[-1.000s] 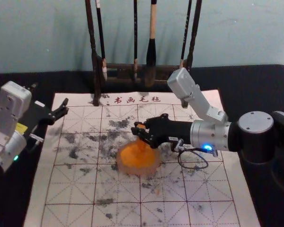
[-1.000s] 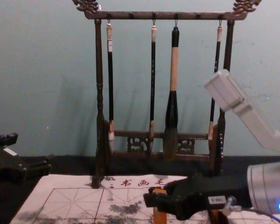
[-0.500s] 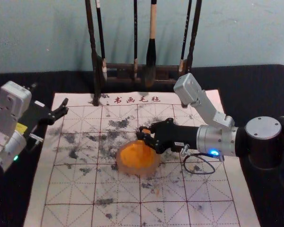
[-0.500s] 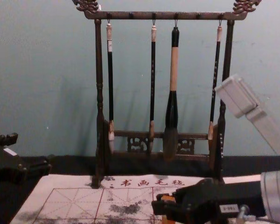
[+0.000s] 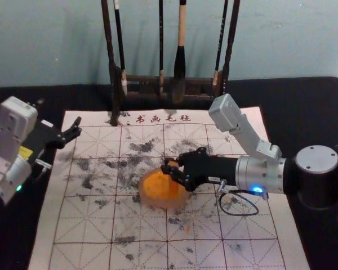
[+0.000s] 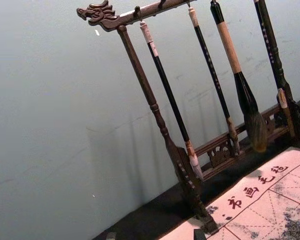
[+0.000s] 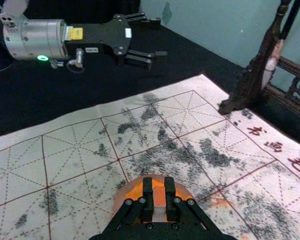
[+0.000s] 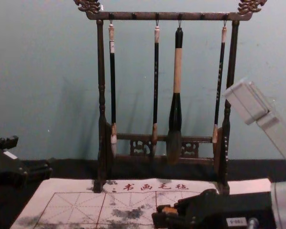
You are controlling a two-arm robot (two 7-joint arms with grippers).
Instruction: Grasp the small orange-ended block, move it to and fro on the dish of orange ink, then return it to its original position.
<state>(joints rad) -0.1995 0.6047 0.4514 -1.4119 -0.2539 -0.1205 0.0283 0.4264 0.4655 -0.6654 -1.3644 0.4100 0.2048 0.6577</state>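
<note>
While the black right gripper [image 5: 176, 172] pinches the small orange-ended block [image 5: 173, 164] over the round dish of orange ink [image 5: 149, 201], mid-frame in the head view, inking seems under way; level strokes should follow. Far left in the chest view, the idle left gripper [image 8: 32, 155] gapes.

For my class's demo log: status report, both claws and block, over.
Right claw shut on block, over orange ink dish; ink contact unclear. Left claw open, idle at left, clear of dish. No obstruction seen.
</note>
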